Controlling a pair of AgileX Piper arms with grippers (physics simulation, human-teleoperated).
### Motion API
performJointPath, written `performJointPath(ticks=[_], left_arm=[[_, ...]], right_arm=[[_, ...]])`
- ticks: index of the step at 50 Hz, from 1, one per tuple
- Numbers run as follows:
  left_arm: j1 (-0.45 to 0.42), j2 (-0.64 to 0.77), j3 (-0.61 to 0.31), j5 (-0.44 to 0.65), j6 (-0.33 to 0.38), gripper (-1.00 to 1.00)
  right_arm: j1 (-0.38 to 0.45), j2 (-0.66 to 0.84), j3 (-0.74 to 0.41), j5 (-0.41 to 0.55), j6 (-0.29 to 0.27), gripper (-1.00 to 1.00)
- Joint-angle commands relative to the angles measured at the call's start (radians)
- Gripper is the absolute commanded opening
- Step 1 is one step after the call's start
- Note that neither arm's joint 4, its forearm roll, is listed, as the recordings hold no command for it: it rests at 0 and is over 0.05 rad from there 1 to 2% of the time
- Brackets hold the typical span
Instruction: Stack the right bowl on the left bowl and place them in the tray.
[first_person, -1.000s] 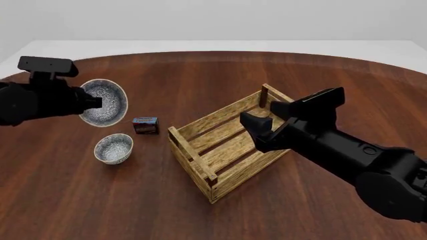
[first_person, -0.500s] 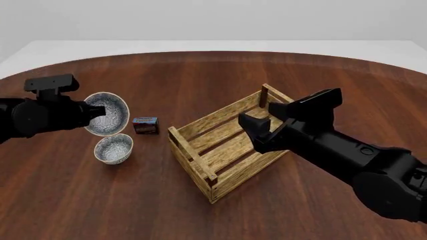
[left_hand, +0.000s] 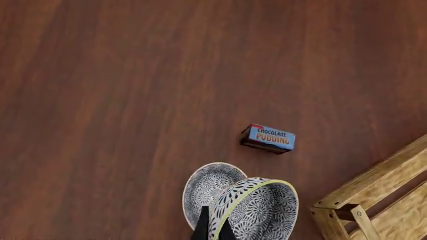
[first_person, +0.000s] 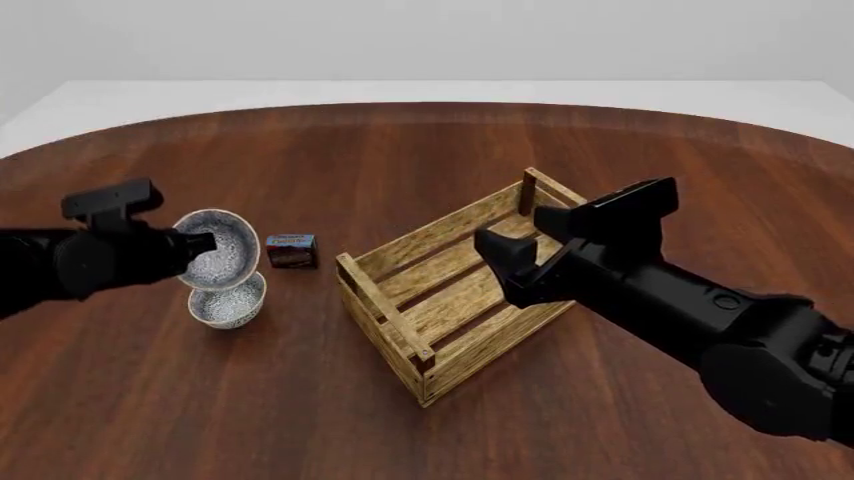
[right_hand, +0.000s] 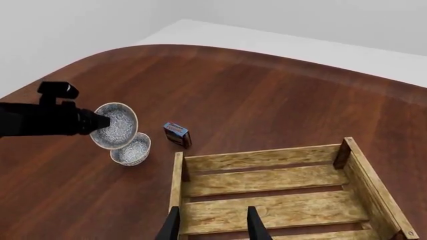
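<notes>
A bare simulated test scene rather than any lived-in room. A dark wood surface (first_person: 441, 150) with a rounded far edge sits on a flat pale floor under a plain grey backdrop, with no walls, furniture or fittings. Everything has the smooth, even look of a render. Two black arms reach in from the sides, each ending in a pincer: left (first_person: 187, 245), right (first_person: 514, 262). The few props look staged: two patterned bowls, one held (first_person: 218, 247) and one resting (first_person: 227, 298), a pudding box (first_person: 291, 249) and a slatted crate (first_person: 400, 335) towards the middle.
</notes>
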Motion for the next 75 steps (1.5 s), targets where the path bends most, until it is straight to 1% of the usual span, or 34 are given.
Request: performJointPath(ticks=[1,11,20,24,38,49,50,56,58,62,68,71,73,74,75], left_arm=[[0.018,0.009,0.054,-0.059,-0.026,-1.0],[0.034,0.048,0.065,-0.089,-0.028,-1.0],[0.026,0.078,0.08,-0.122,-0.042,-1.0],[0.021,0.113,0.09,-0.151,-0.049,-1.0],[0.033,0.157,0.087,-0.179,-0.05,-1.0],[0.032,0.156,0.094,-0.183,-0.044,-1.0],[0.033,0.157,0.093,-0.183,-0.041,1.0],[0.026,0.162,0.094,-0.187,-0.048,1.0],[0.031,0.161,0.087,-0.179,-0.04,1.0],[0.019,0.138,0.09,-0.172,-0.04,1.0],[0.012,0.072,0.09,-0.141,-0.009,1.0],[0.041,0.037,0.072,-0.11,0.039,1.0],[0.019,0.016,0.076,-0.099,0.023,1.0],[0.047,-0.001,0.057,-0.078,0.076,1.0],[0.047,-0.001,0.056,-0.078,0.076,1.0]], right_arm=[[-0.021,0.02,-0.026,0.044,-0.043,1.0],[-0.024,0.025,-0.027,0.041,-0.047,1.0],[-0.021,0.032,-0.027,0.038,-0.048,1.0],[-0.022,0.037,-0.028,0.036,-0.048,1.0],[-0.023,0.052,-0.03,0.029,-0.049,1.0],[-0.023,0.056,-0.03,0.027,-0.051,1.0],[-0.023,0.056,-0.03,0.027,-0.051,1.0],[-0.024,0.053,-0.029,0.028,-0.051,1.0],[-0.023,0.053,-0.029,0.028,-0.051,1.0],[-0.024,0.053,-0.03,0.028,-0.051,1.0],[-0.024,0.054,-0.03,0.028,-0.054,1.0],[-0.024,0.055,-0.031,0.028,-0.054,1.0],[-0.025,0.057,-0.031,0.027,-0.054,1.0],[-0.023,0.057,-0.03,0.027,-0.054,1.0],[-0.023,0.057,-0.03,0.027,-0.054,1.0]])
